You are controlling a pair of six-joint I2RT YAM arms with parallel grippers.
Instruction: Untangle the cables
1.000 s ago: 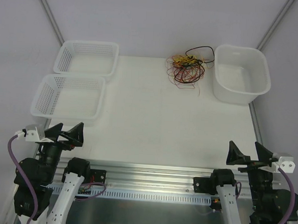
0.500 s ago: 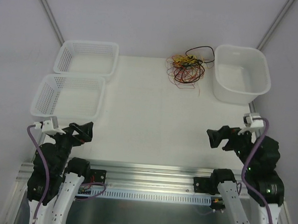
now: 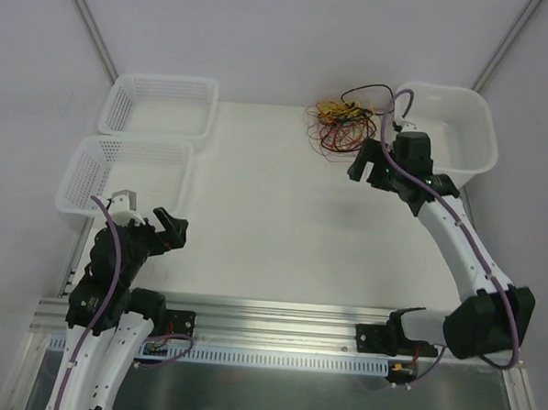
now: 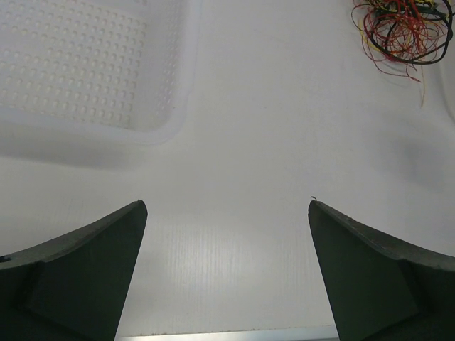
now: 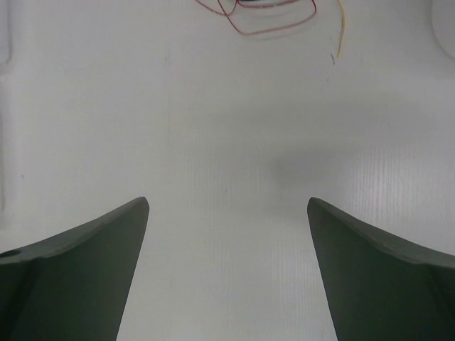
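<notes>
one tangle of cables [image 3: 344, 121], red, yellow, black, at the far edge of the desk [image 3: 273, 223] beside the white tub [image 3: 460, 169]; right gripper [image 3: 368, 164] near it, fingers [image 5: 78, 270] wide apart, empty; left gripper [image 3: 169, 229] the same, well away; you want one outlying loop, not the knot

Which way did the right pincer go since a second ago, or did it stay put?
Yes. The right pincer went from the near edge up the table, and now hangs open beside the white tub, near the cables.
</notes>
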